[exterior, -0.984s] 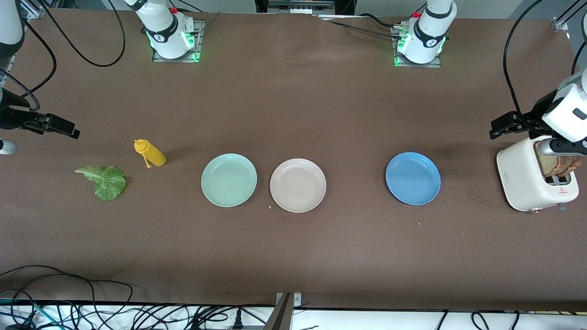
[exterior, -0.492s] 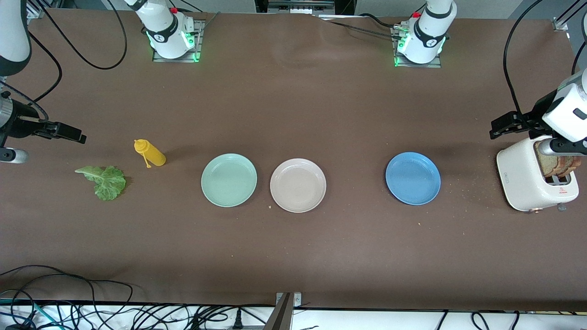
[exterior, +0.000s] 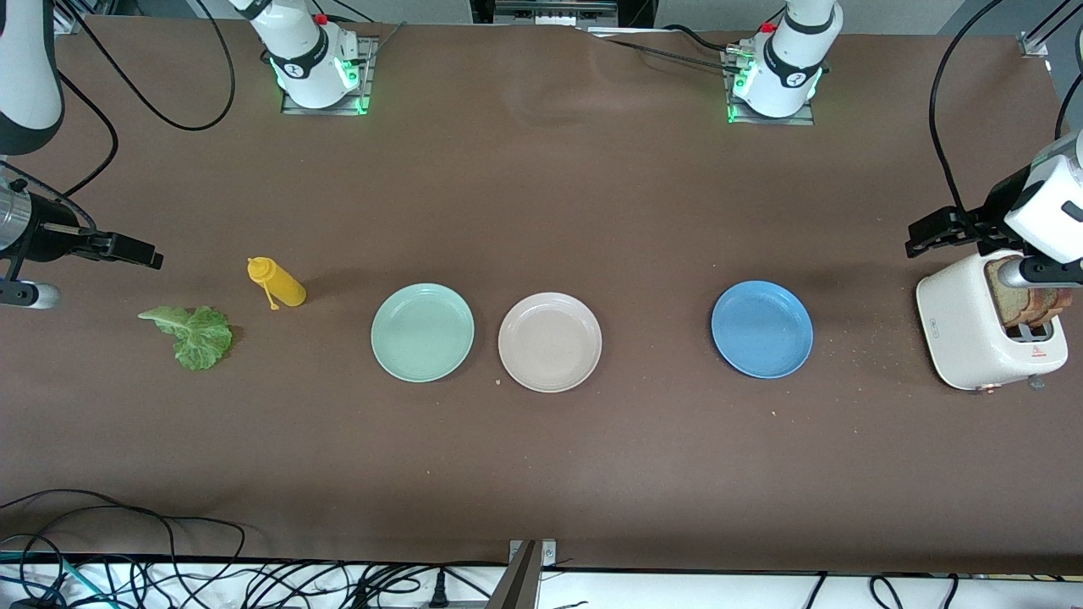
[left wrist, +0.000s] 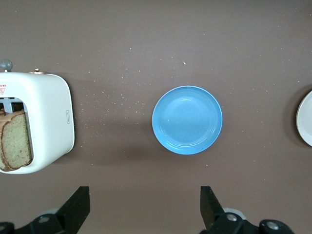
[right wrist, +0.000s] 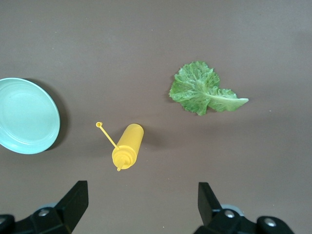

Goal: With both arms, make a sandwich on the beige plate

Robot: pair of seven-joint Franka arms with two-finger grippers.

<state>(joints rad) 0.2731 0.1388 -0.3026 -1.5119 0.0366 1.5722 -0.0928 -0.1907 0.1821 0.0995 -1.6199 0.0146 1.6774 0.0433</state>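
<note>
The beige plate lies bare in the middle of the table, and its rim shows in the left wrist view. Two brown bread slices stand in a white toaster at the left arm's end; they also show in the left wrist view. A green lettuce leaf lies at the right arm's end and shows in the right wrist view. My left gripper is open and empty over the table beside the toaster. My right gripper is open and empty over the table beside the lettuce.
A mint-green plate lies beside the beige plate toward the right arm's end. A blue plate lies toward the toaster. A yellow squeeze bottle lies on its side between the lettuce and the mint-green plate. Crumbs are scattered around the toaster.
My right gripper has shifted a little over the table toward the lettuce and the bottle. My left gripper has hardly moved.
</note>
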